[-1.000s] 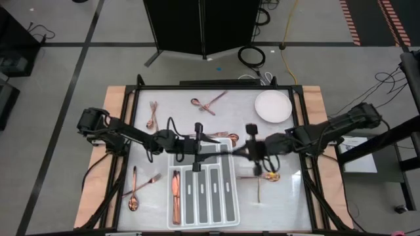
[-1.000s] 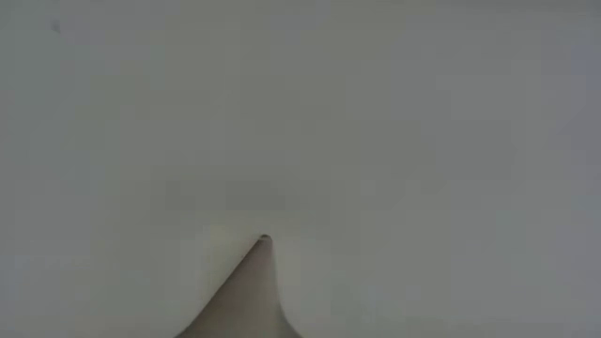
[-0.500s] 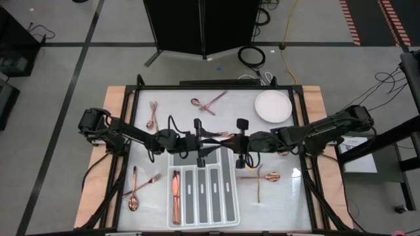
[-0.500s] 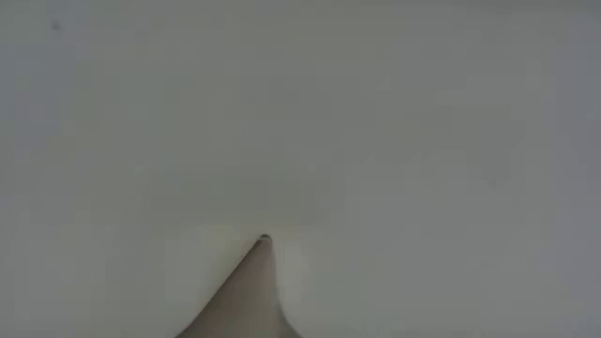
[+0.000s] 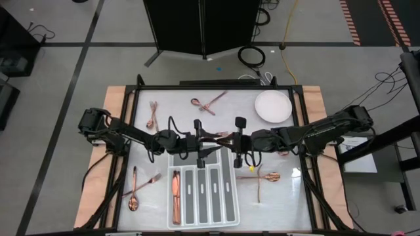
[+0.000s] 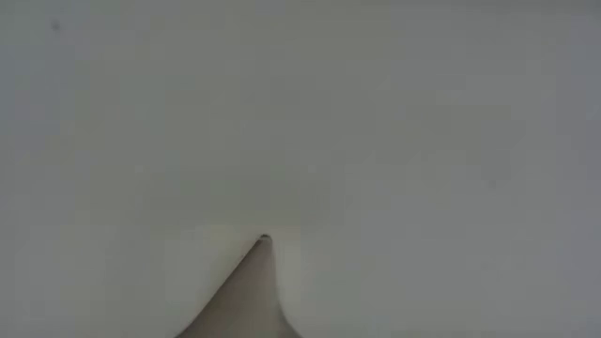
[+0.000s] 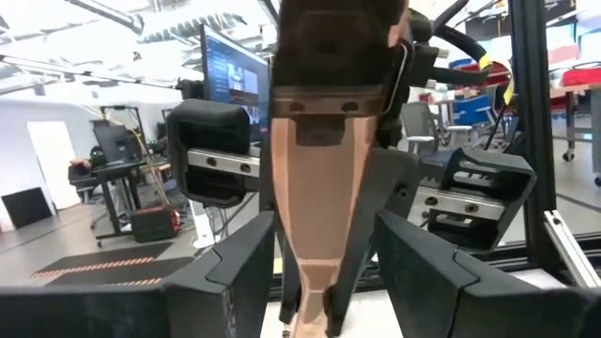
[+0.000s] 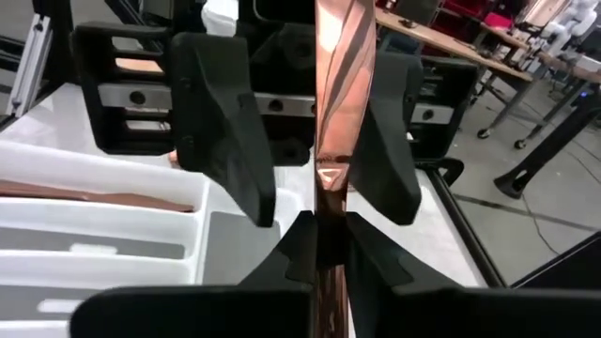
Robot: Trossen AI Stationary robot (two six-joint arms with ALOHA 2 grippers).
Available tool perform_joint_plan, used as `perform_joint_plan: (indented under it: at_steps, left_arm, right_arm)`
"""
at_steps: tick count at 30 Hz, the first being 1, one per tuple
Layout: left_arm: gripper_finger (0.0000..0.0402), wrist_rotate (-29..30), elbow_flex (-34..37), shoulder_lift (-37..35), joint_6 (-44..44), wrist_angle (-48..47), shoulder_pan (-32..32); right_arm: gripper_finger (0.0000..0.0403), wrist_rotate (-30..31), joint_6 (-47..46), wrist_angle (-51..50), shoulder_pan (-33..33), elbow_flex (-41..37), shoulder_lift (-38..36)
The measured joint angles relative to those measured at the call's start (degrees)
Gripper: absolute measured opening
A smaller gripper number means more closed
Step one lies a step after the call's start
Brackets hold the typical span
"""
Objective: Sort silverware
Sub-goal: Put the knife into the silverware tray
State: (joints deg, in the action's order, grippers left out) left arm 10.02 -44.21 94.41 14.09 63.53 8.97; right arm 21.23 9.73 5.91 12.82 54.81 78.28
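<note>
Handover above the far end of the white tray (image 5: 203, 196), as I see it: my right gripper (image 8: 319, 235) clamps a copper knife (image 8: 338, 103); my left gripper (image 7: 324, 272) brackets its blade, fingers (image 7: 235, 272) spread, not closed. Other silverware (image 5: 134, 190) lies scattered.

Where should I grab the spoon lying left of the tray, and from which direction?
Grip the spoon by the handle's free end, opposite the bowl, coming straight down with fingers closing across it. It lies flat, and a fork seems to cross its middle. The left claw is nearer.
</note>
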Motion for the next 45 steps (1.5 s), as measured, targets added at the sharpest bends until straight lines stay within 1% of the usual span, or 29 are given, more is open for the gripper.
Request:
perform_joint_plan:
  at_steps: [3,5,8,11,16,18,22,25,27,29,31,33,35,38,39,41,45]
  left_arm:
    - [0.0166,0.0,0.0,0.0,0.3,0.0,0.0]
    - [0.0143,0.0,0.0,0.0,0.6,0.0,0.0]
    - [0.0094,0.0,0.0,0.0,1.5,0.0,0.0]
    - [0.0039,0.1,0.0,0.0,1.7,0.0,0.0]
    - [0.0037,1.1,0.0,0.0,1.7,0.0,0.0]
    - [0.0037,2.6,0.0,0.0,1.6,0.0,0.0]
    - [0.0039,7.2,0.0,0.0,1.3,0.0,0.1]
    - [0.0039,13.3,0.0,-0.8,-1.6,-0.8,1.0]
    - [0.0040,17.9,0.0,-3.1,-6.8,-3.7,1.4]
    - [0.0040,21.2,0.0,-7.1,-13.4,-11.8,1.7]
    - [0.0041,22.3,0.0,-12.2,-23.7,-24.4,1.7]
    - [0.0041,21.8,-1.1,-17.0,-36.7,-39.9,1.4]
    - [0.0041,18.5,-2.9,-20.8,-48.9,-54.7,1.0]
    - [0.0041,12.4,-4.8,-23.8,-65.0,-70.2,1.0]
    - [0.0042,10.0,-5.1,-24.4,-69.5,-74.0,1.3]
    - [0.0042,5.8,-5.2,-25.4,-78.3,-78.5,1.8]
    - [0.0042,0.3,-5.3,-25.2,-93.2,-85.0,4.8]
  right_arm:
    - [0.0016,0.0,0.6,-0.1,0.0,0.0,0.0]
    - [0.0016,0.0,0.6,-0.1,0.0,0.0,0.0]
    - [0.0017,-0.1,1.9,-0.1,0.0,0.0,0.0]
    - [0.0027,-0.3,5.4,-0.1,0.0,0.0,0.0]
    - [0.0070,-0.2,6.7,-0.1,0.0,0.0,0.2]
    - [0.0090,0.8,6.4,-0.5,0.0,0.0,-0.3]
    - [0.0125,6.5,7.4,-3.7,0.2,0.0,-2.8]
    - [0.0140,9.2,7.0,-9.8,0.4,0.0,-6.1]
    - [0.0145,8.9,4.7,-15.0,0.4,0.0,-8.2]
    - [0.0147,8.7,0.7,-19.4,0.4,0.0,-9.6]
    - [0.0147,8.6,-3.0,-23.3,0.4,0.0,-10.6]
    - [0.0147,8.6,-5.6,-26.4,0.4,0.0,-11.0]
    - [0.0147,8.4,-6.9,-28.8,0.4,0.0,-10.9]
    - [0.0147,8.5,-8.5,-30.3,0.4,0.0,-10.2]
    - [0.0147,8.4,-9.1,-30.7,0.4,0.0,-10.0]
    - [0.0147,8.2,-11.1,-31.5,0.4,0.0,-9.5]
    - [0.0148,5.4,-15.7,-33.4,0.4,0.0,-8.5]
